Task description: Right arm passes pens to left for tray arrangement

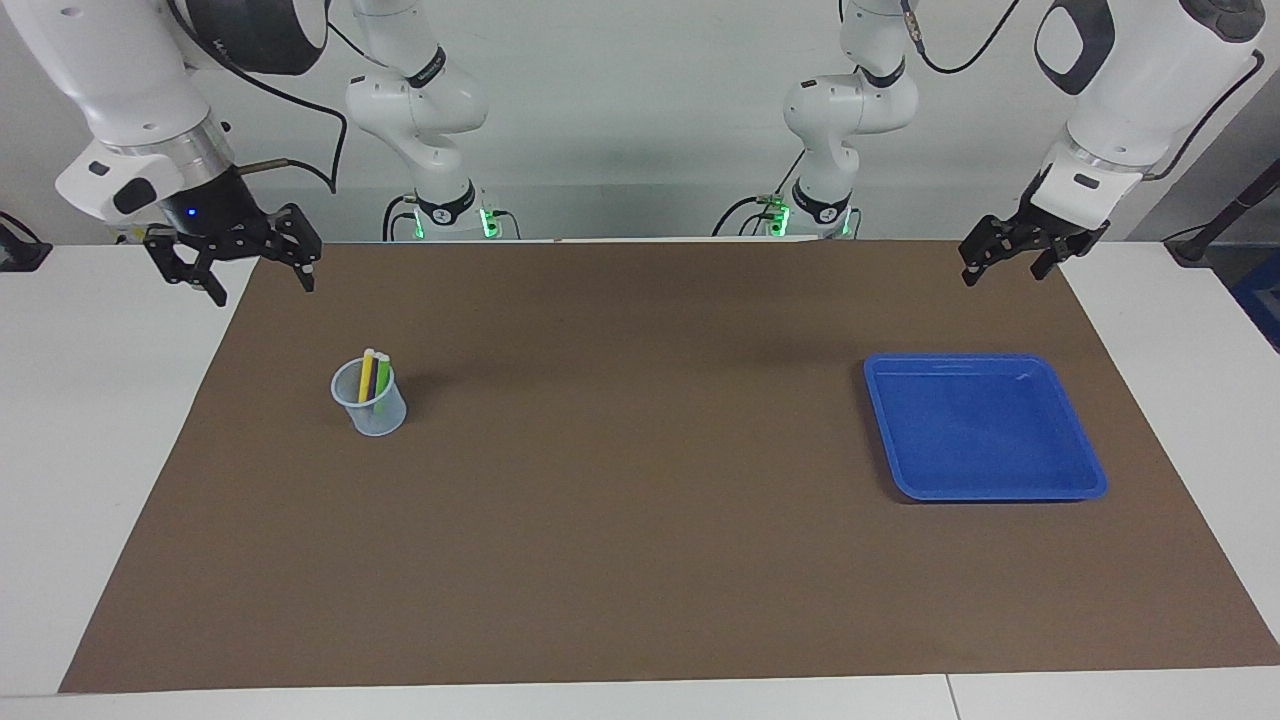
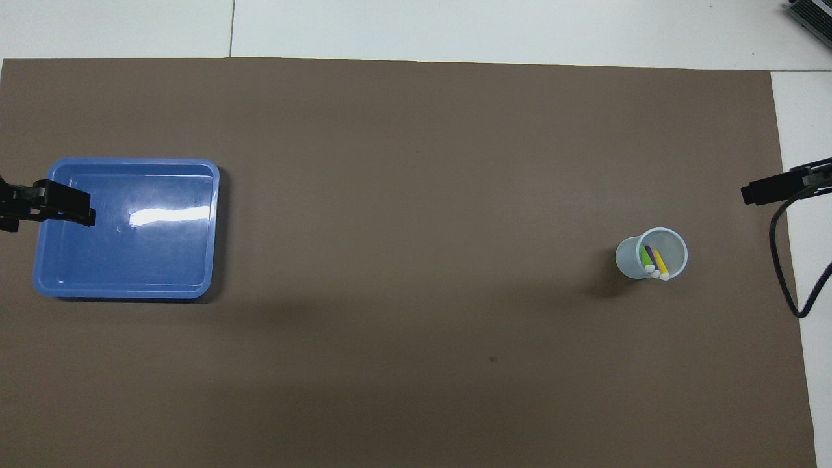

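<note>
Right gripper (image 1: 255,265): fingers spread wide, holding nothing, raised over the corner of the brown mat at the right arm's end of the worktop.
Left gripper (image 1: 1010,255): also apart at the fingers and holding nothing, raised over the mat's edge at the left arm's end (seen from overhead its tip overlaps the tray's rim, yet the facing view shows it well above and apart from the tray).
Worktop (image 1: 90,420): white, carrying everything else.
Mat (image 1: 640,500): brown sheet covering most of the worktop; white margins show at both ends and along the edge farthest from the robots.
Tray (image 1: 1085,470): bright blue, lying flat on the mat toward the left arm's end, nothing in it.
Cup (image 1: 372,412): small translucent pale-blue cup, upright on the mat toward the right arm's end, well apart from the tray.
Pens (image 2: 653,260): yellow, green and purple, all standing in the cup, leaning, pale tips up above the rim.
Open room: the whole middle of the mat between cup and tray lies bare; nothing stands between either gripper and the cup or tray.
Arm pose: both arms bent down from high, wrists tilted inward toward the mat; both wait.
</note>
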`<state>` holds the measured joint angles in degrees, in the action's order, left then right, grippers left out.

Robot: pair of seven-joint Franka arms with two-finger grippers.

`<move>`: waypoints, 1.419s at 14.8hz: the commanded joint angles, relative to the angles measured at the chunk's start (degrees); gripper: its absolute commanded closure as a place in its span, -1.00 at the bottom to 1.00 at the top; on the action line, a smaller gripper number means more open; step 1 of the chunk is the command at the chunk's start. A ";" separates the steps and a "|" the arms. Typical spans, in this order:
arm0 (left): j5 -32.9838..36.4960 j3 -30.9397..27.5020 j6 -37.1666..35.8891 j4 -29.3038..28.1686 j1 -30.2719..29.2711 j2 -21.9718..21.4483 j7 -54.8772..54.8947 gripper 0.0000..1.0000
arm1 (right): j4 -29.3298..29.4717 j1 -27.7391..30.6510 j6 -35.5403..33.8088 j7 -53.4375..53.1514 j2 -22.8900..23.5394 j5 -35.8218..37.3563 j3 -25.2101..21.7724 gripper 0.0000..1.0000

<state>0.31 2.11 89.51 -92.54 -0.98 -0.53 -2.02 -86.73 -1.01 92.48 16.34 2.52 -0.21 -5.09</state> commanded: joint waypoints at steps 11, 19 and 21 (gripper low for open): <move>-0.75 -0.27 -0.21 -0.18 0.10 -0.61 0.71 -1.00 | 0.42 0.57 -0.20 0.71 -0.06 -0.23 -0.01 -1.00; -0.75 -0.27 -0.21 -0.27 0.19 -0.61 0.71 -1.00 | 0.42 0.48 -0.11 0.97 -0.06 0.74 -0.01 -1.00; -0.75 -0.27 -0.21 -0.27 0.10 -0.61 0.79 -1.00 | 0.33 0.30 -0.11 0.97 -0.06 1.35 -0.01 -1.00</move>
<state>0.31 2.11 89.51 -92.54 -0.98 -0.53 -2.02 -86.72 -0.98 92.48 16.34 2.52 0.23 -5.14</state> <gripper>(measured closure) 0.000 0.000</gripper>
